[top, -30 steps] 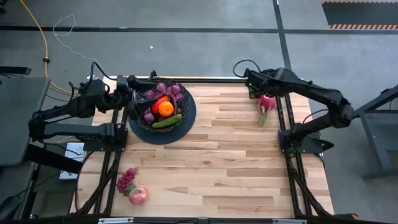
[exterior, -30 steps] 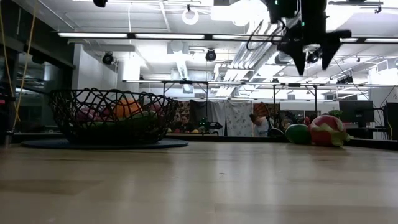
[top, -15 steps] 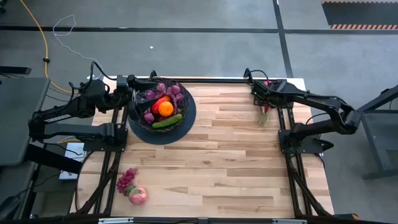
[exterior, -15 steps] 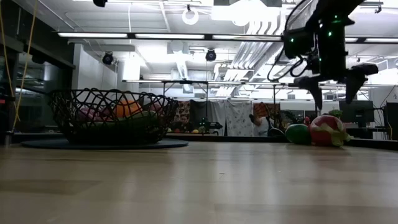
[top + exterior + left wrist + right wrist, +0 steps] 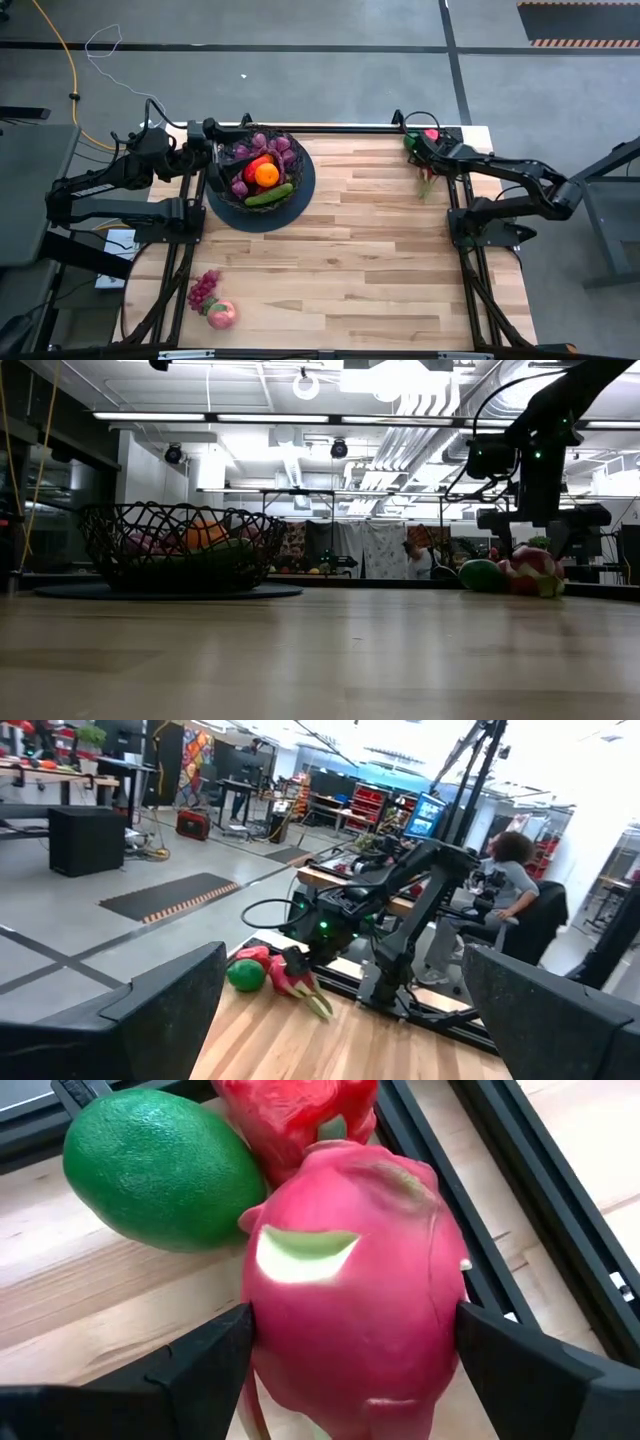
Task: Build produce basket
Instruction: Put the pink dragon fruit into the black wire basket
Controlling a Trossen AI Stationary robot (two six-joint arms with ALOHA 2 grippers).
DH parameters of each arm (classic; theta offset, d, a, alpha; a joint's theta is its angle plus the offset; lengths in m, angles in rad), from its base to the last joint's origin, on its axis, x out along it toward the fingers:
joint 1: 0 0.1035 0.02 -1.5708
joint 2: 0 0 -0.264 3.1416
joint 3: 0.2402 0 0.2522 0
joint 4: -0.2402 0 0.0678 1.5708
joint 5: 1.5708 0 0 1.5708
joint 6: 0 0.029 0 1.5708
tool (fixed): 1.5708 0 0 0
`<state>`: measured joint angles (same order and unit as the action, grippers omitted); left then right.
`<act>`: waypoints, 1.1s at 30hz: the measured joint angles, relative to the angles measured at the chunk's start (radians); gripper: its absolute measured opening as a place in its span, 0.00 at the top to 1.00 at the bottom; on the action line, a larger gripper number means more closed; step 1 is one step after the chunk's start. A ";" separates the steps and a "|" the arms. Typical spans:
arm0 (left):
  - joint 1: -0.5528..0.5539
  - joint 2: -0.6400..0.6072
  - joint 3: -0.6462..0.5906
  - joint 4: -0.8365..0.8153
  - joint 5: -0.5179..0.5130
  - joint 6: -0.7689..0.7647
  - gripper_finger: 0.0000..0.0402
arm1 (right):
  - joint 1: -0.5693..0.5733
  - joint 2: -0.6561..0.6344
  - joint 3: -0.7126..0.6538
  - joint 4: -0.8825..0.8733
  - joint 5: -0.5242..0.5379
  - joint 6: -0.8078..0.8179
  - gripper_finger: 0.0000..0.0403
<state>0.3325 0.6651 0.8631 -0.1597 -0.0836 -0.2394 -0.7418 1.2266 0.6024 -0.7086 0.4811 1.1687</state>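
The black wire basket (image 5: 260, 170) stands at the table's far left on its dark round base. It holds grapes, an orange, a red fruit and a cucumber, and also shows in the low view (image 5: 180, 545). My left gripper (image 5: 212, 152) is open and empty high above the basket's left rim. My right gripper (image 5: 355, 1380) is open at the far right, low over a pink radish-like fruit (image 5: 355, 1280) that lies on the table. One finger (image 5: 200, 1370) stands on each side of the fruit. A green fruit (image 5: 160, 1170) and a red pepper (image 5: 300, 1115) lie just beyond it. My right gripper comes at the pink fruit from above, slanting down, with its open fingers beside the fruit's two sides (image 5: 270, 1330). I cannot tell whether they touch it. The fruit lies on the table.
A purple grape bunch (image 5: 203, 290) and a pink peach (image 5: 222, 315) lie at the near left corner. The table's black frame rail (image 5: 540, 1210) runs close behind the pink fruit. The bare wooden middle (image 5: 370, 250) lies between the two arms. A person sits beyond the table (image 5: 505, 870).
My right gripper has come down from high above the table and now straddles the pink fruit. It has stayed open. The fruit has not moved.
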 joint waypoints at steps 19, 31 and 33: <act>0.000 0.000 0.000 0.000 -0.016 0.008 0.03 | 0.028 -0.119 -0.031 -0.050 -0.036 -0.051 0.45; 0.000 0.000 0.000 0.000 -0.017 -0.045 0.03 | 0.252 -0.560 -0.032 0.198 -0.081 -0.278 0.64; 0.000 0.000 0.000 0.000 -0.017 -0.070 0.03 | 0.307 -0.599 -0.031 0.355 -0.138 -0.360 0.64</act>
<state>0.3325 0.6651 0.8635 -0.1596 -0.1009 -0.3097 -0.4346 0.6276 0.5716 -0.3535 0.3430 0.8086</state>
